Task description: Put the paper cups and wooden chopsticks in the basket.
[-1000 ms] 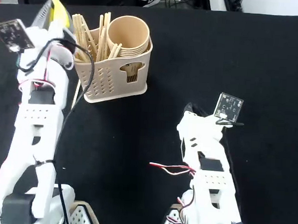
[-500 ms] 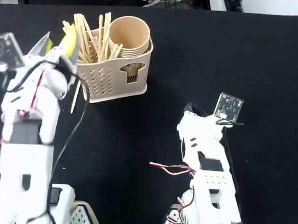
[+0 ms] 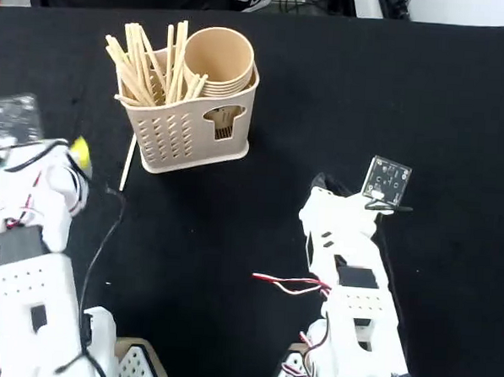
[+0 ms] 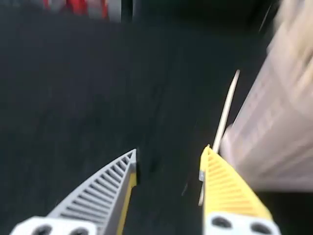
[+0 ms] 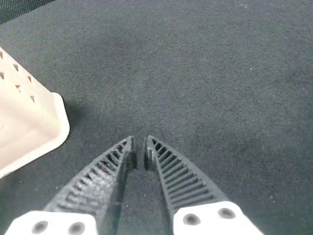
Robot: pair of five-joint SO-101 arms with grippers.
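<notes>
The beige slotted basket (image 3: 191,133) stands at the back left of the black table, holding stacked paper cups (image 3: 218,58) and several wooden chopsticks (image 3: 144,60). One loose chopstick (image 3: 127,162) (image 4: 225,113) lies on the table against the basket's left side. My left gripper (image 4: 168,164) is open with nothing between its fingers, well above the table, left of that chopstick; its yellow fingertip (image 3: 80,152) shows left of the basket. My right gripper (image 5: 138,148) hangs shut and empty over bare table, right of the basket (image 5: 27,122).
The right arm (image 3: 350,261) stands folded at the middle right, with its wires (image 3: 285,282) trailing left. The left arm (image 3: 25,253) fills the left front edge. Bare black cloth lies in front of the basket and across the right side.
The left arm has pulled back from above the basket's left rim toward the front left and come down partway. The chopsticks in the basket now stand unobstructed. The right arm has kept still.
</notes>
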